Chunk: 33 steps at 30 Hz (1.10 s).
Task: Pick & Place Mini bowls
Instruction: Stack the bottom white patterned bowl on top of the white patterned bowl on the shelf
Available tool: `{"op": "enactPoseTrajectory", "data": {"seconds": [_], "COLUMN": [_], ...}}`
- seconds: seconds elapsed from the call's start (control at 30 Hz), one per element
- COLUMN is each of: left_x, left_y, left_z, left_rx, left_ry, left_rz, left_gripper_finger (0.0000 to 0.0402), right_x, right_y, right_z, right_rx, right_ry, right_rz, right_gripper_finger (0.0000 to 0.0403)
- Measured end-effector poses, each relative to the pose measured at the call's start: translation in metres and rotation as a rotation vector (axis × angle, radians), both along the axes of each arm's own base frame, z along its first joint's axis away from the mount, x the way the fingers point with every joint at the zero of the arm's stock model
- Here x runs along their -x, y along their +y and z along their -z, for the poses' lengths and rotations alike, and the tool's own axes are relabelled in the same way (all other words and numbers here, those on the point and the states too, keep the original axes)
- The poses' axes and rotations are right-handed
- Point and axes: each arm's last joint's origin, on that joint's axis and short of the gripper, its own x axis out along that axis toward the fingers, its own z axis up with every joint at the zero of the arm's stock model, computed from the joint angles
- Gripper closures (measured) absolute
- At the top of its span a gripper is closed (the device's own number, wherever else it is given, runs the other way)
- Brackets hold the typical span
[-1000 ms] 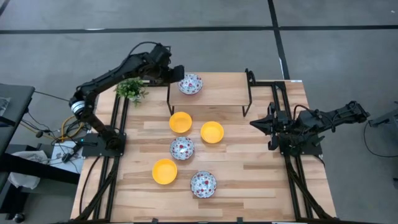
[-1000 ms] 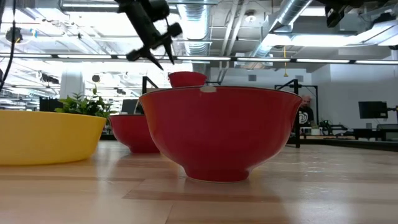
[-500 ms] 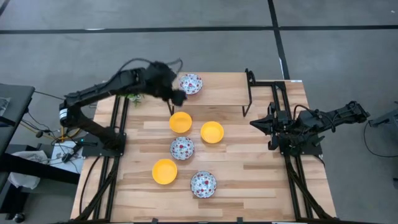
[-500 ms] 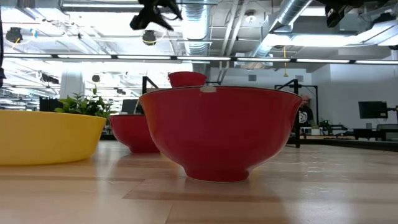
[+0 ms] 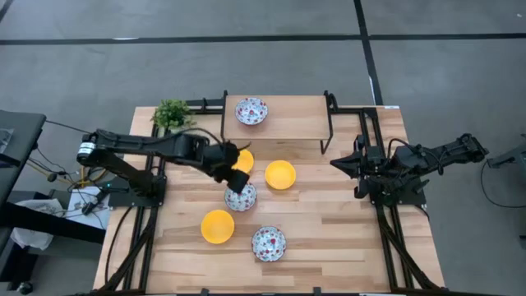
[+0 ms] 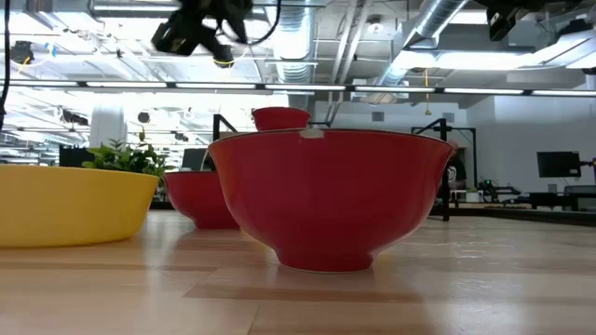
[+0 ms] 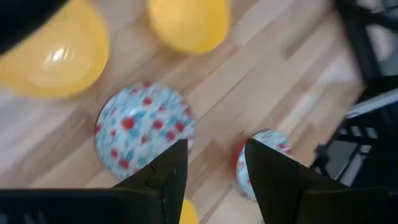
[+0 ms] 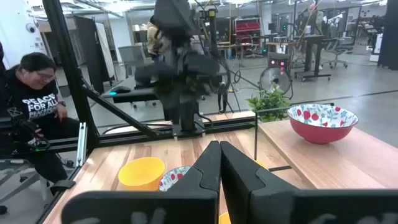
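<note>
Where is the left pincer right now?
In the high view, the left pincer hovers open mid-table, between a yellow bowl and a floral bowl.

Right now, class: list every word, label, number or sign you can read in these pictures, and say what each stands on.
"PEACE FOR ALL": white print on the dark shirt of the person beside the table, right wrist view.
Bowls, table, arms: no readable text.
Room beyond, low view: nothing legible.

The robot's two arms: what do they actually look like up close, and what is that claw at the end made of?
Both are dark, jointed arms with thin black cables running along them. The left arm has a pale ring near its base; the right arm is plain. Each ends in a claw of two flat, dark, angular fingers, matte like plastic.
</note>
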Motion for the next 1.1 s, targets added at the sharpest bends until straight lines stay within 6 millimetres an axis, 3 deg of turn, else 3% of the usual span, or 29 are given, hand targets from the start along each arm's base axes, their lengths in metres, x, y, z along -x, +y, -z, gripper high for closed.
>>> {"op": "enactPoseTrajectory", "data": {"seconds": [0.23,0.43,0.87,1.1], "left_x": [0.008,0.015,0.023,0.03], "left_y": [0.002,0.0,-0.023,-0.032], "left_z": [0.036,0.056,0.07,0.081], "left_rx": [0.064,0.077,0.089,0.078], "left_ry": [0.128,0.194,0.247,0.288], "left_rz": [-0.077,-0.087,0.011,0.043], "left_gripper_finger": [0.0243,0.0242,0.0243,0.0243], "right_x": [0.0,0.0,-0.001,-0.018], "right_y": [0.0,0.0,0.002,0.013], "right_z": [0.0,0.0,0.0,0.007], "right_rx": [0.0,0.0,-0.173,-0.16], "right_ry": [0.0,0.0,-0.011,0.048], "right_rz": [0.0,0.0,-0.029,-0.091], "right_gripper_finger": [0.0402,0.0402,0.0402,0.0402]}}
